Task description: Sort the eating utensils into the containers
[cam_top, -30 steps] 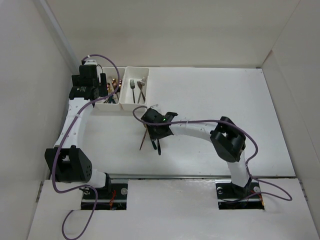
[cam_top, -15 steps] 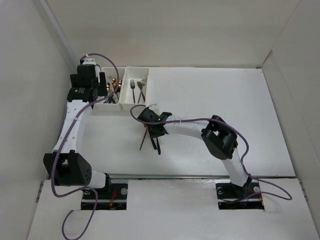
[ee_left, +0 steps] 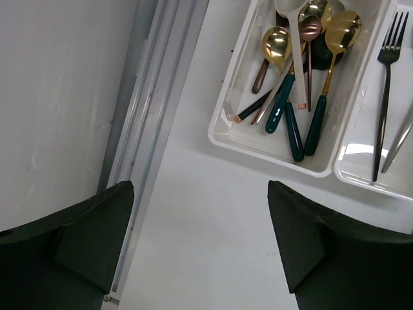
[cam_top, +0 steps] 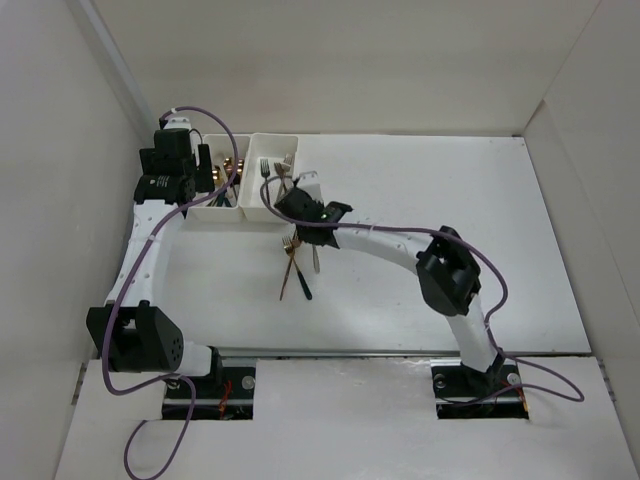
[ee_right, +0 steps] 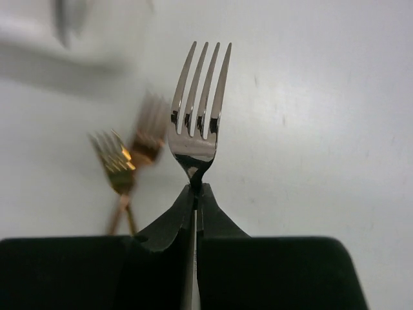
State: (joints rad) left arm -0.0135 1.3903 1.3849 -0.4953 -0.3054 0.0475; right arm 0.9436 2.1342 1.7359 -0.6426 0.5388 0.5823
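My right gripper is shut on the neck of a silver fork, whose tines stick out beyond the fingertips, above the table. In the top view this gripper hangs just in front of the right container. Below it a gold fork and a copper fork lie crossed on the table. My left gripper is open and holds nothing, beside the left container, which holds several gold and copper spoons. The right container holds a black fork.
The two white bins stand side by side at the back left, close to the left wall. A metal rail runs along the wall's foot. Bare white table stretches to the right of the bins.
My right gripper has shut on the silver fork and lifted it from the pile toward the bins. The left arm has barely moved.
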